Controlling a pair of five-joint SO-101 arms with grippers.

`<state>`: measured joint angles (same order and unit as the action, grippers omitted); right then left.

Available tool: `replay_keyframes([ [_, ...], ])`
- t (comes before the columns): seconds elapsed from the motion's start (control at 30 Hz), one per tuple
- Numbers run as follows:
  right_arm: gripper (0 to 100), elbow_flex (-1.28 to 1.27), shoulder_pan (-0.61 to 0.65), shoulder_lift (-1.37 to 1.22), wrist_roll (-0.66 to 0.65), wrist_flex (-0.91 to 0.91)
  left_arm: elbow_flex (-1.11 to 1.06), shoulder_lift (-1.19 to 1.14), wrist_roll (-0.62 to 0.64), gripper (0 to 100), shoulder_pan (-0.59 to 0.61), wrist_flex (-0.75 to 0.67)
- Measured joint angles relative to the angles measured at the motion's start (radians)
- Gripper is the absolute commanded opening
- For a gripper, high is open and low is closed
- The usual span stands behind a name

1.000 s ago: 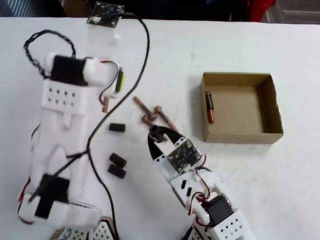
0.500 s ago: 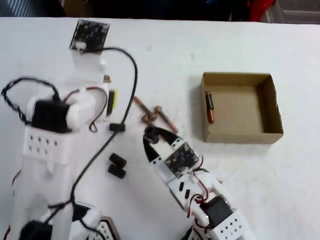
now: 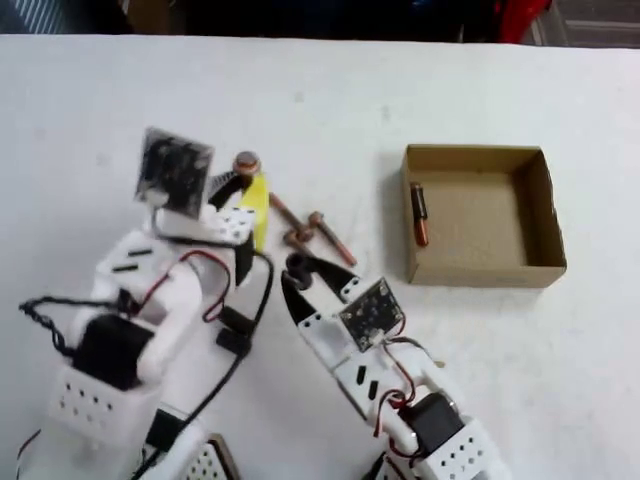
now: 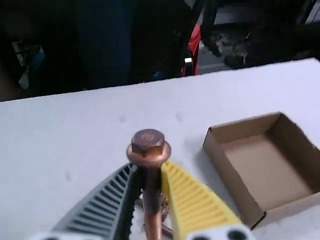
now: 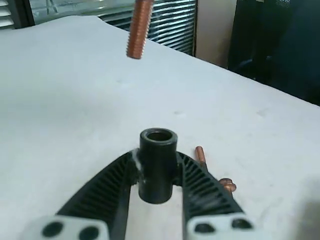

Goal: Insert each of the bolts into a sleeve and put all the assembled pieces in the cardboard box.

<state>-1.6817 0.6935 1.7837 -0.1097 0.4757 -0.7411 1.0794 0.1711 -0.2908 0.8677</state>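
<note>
Closest to me, the right claw (image 5: 157, 167) is clenching a black sleeve (image 5: 158, 145) between its ribbed fingers, standing it upright with the open bore facing up, low over the white desk (image 3: 450, 90). Just beside that arm, two spare sleeves (image 3: 234, 342) are lying on the desk, partly hidden under the left arm's cable. A little past the held sleeve, the loose bolts (image 3: 312, 232) are lying in a small crossed cluster on the desk, near the right claw's tips but not touching them. Up and off to the side of them, the left claw (image 4: 148, 172) is gripping a copper bolt (image 4: 148, 150) by its shank between the grey finger and the yellow one, with the hex head sticking out beyond the tips. From the right wrist, that bolt's threaded end is hanging in the air above and beyond the sleeve's mouth, well apart from it. Farther off to the right, the cardboard box (image 3: 480, 275) is sitting open on the desk, and one assembled piece (image 3: 419, 213) is lying inside along the wall nearest the loose bolts.
</note>
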Motion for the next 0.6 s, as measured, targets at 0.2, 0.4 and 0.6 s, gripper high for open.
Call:
replay_keyframes([
  [0.2, 1.6, 0.000, -0.002, 0.000, 0.011, -0.068, -0.083, 0.101, 0.029, 2, -0.006, -0.069],
  [0.4, 1.6, 0.000, -0.002, 0.000, 0.011, -0.110, -0.173, 0.204, 0.031, 2, -0.058, -0.157],
  [0.6, 1.6, 0.000, -0.002, 0.000, 0.011, -0.114, -0.281, 0.275, 0.032, 2, -0.144, -0.253],
])
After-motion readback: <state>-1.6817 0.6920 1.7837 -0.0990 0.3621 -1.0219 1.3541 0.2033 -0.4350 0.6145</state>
